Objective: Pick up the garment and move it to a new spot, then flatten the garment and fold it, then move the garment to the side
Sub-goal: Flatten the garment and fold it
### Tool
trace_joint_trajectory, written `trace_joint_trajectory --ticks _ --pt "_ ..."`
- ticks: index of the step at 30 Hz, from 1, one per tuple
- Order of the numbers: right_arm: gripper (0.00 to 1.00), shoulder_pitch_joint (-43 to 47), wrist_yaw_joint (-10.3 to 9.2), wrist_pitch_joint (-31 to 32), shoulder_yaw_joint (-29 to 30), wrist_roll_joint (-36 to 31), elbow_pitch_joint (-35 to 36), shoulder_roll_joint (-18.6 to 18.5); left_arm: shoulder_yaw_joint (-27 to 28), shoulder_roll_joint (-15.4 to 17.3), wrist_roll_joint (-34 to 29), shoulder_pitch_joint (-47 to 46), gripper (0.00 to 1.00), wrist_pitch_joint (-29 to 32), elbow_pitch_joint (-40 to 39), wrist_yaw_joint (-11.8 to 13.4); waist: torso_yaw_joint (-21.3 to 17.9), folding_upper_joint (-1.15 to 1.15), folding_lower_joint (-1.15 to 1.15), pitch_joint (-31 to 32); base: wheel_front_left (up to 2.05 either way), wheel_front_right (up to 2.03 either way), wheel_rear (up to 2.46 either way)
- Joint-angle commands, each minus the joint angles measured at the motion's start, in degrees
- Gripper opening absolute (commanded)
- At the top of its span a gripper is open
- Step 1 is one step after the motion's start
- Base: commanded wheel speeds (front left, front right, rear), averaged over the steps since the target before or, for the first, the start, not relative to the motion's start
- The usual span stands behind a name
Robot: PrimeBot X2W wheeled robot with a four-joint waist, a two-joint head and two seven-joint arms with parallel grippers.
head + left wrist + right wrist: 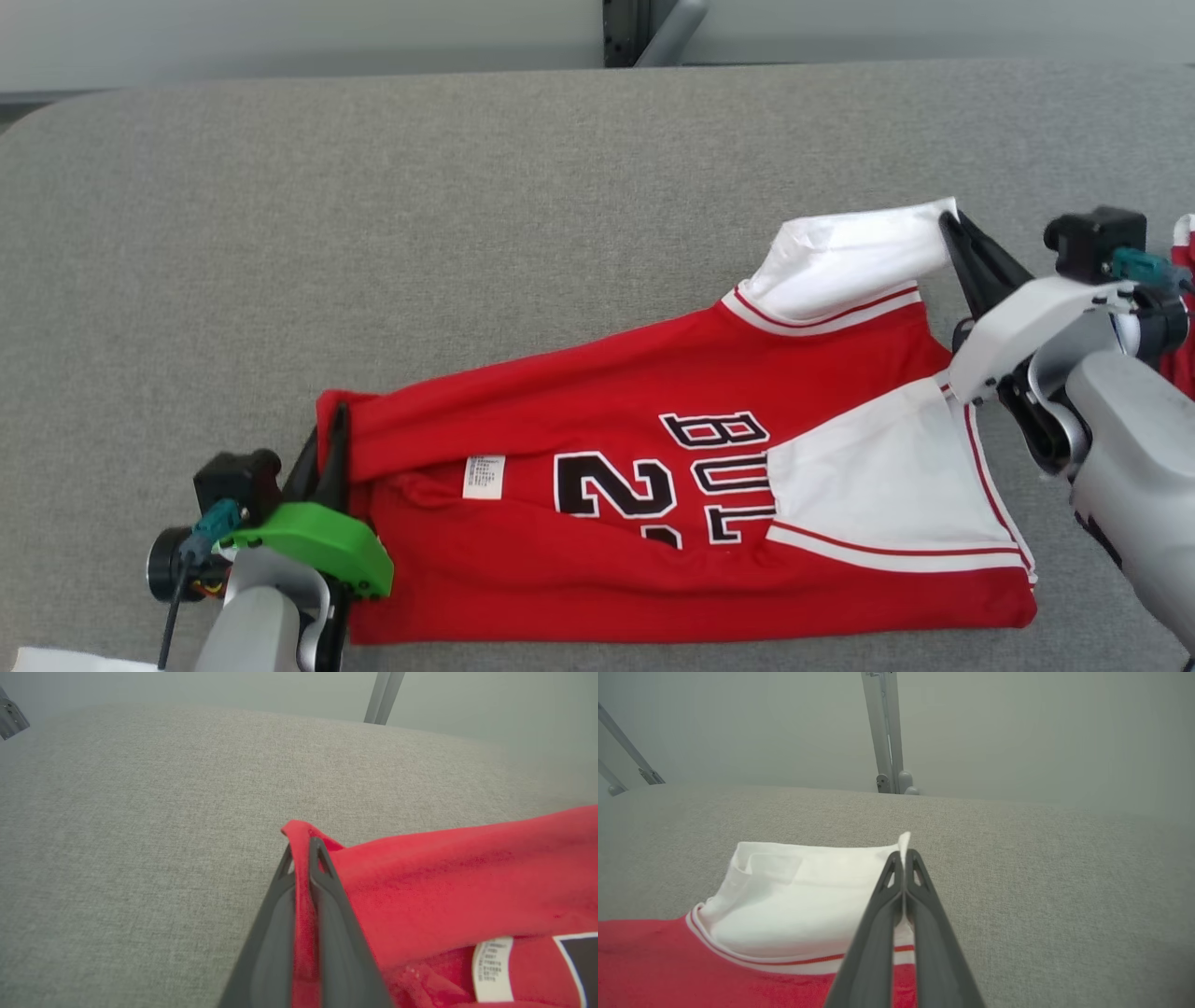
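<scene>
The garment (653, 467) is a red jersey with white sleeves, black-and-white lettering and a white label. It lies spread across the grey table near the front edge. My left gripper (331, 425) is shut on the garment's red corner at the left; in the left wrist view a strip of red cloth (303, 891) runs between the left gripper's (301, 847) two dark fingers. My right gripper (950, 222) is shut on the tip of the upper white sleeve (859, 257) at the right. In the right wrist view the right gripper (903, 856) pinches the sleeve (803, 896) edge.
The grey fabric-covered table (467, 233) stretches wide behind and to the left of the garment. A metal post (653, 33) stands past the far edge. Another bit of red cloth (1184, 317) shows at the far right, and something white (56, 661) at the lower left corner.
</scene>
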State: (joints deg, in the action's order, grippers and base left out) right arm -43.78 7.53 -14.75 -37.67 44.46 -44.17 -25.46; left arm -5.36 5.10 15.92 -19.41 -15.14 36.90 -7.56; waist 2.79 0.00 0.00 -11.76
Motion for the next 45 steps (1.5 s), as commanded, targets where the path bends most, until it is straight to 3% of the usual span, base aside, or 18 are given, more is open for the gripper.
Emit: trace_joint_trajectory --ticks 1,9,18,19,20,21,22,26,30,35,45 --pt "0.00 1.71 -0.09 -0.43 0.22 0.64 0.74 -0.73 0.05 0.59 -0.46 1.18 0.00 0.04 -0.37 0.17 -3.80 0.00 0.00 4.61 0.00 0.00 0.00" --pt "0.00 22.07 -0.08 -0.46 5.91 2.78 10.83 -1.19 1.15 -0.07 -0.68 12.33 0.00 0.04 -4.60 0.16 -5.34 0.00 0.00 9.32 0.00 0.00 0.00" --pt "0.00 31.86 -0.08 -0.44 7.11 1.74 10.93 1.50 3.56 -1.41 -1.37 19.74 0.00 0.04 -6.30 0.16 -5.47 0.00 0.00 11.06 0.00 0.00 0.00" --pt "0.00 32.23 -0.08 -0.44 6.70 1.44 10.38 1.53 3.75 -1.53 -1.39 20.23 0.25 0.04 -6.40 0.17 -5.32 0.00 0.00 11.15 0.00 0.00 0.00" --pt "0.15 32.58 -0.08 -0.25 6.72 1.78 9.80 1.68 4.27 -1.55 -1.47 20.74 0.71 0.04 -6.48 0.16 -5.19 0.00 0.00 11.21 0.00 0.00 0.00" --pt "0.47 32.65 -0.08 -0.31 7.32 2.15 9.36 1.84 4.89 -1.57 -1.70 21.16 1.00 0.04 -6.77 0.21 -5.06 0.00 0.00 11.25 0.00 0.00 0.00" --pt "1.00 32.56 -0.08 -0.34 7.95 2.41 9.04 1.87 5.36 -1.64 -2.20 21.38 1.00 0.04 -7.59 0.39 -4.91 0.00 0.00 11.27 0.00 0.00 0.00" --pt "1.00 31.37 -0.08 -0.44 13.06 0.76 10.49 2.19 7.46 -2.03 -4.43 22.79 1.00 0.04 -11.35 1.71 -4.31 0.00 0.00 11.16 0.00 0.00 0.00" --pt "1.00 32.51 -0.08 -0.42 19.42 -4.96 13.06 4.39 7.99 -2.14 -5.74 24.00 1.00 0.04 -14.57 3.14 -2.99 0.00 0.00 10.63 0.00 0.00 0.00" --pt "1.00 31.83 -0.07 0.49 18.16 -8.22 9.47 5.75 7.40 -2.11 -5.71 23.55 1.00 0.04 -15.44 4.06 -1.75 0.00 0.00 10.22 0.00 0.00 0.00" --pt "1.00 27.19 -0.07 4.54 16.64 -10.39 -5.07 10.26 6.42 -2.10 -4.37 22.69 1.00 0.04 -14.89 5.00 0.84 0.00 0.00 8.80 0.00 0.00 0.00"
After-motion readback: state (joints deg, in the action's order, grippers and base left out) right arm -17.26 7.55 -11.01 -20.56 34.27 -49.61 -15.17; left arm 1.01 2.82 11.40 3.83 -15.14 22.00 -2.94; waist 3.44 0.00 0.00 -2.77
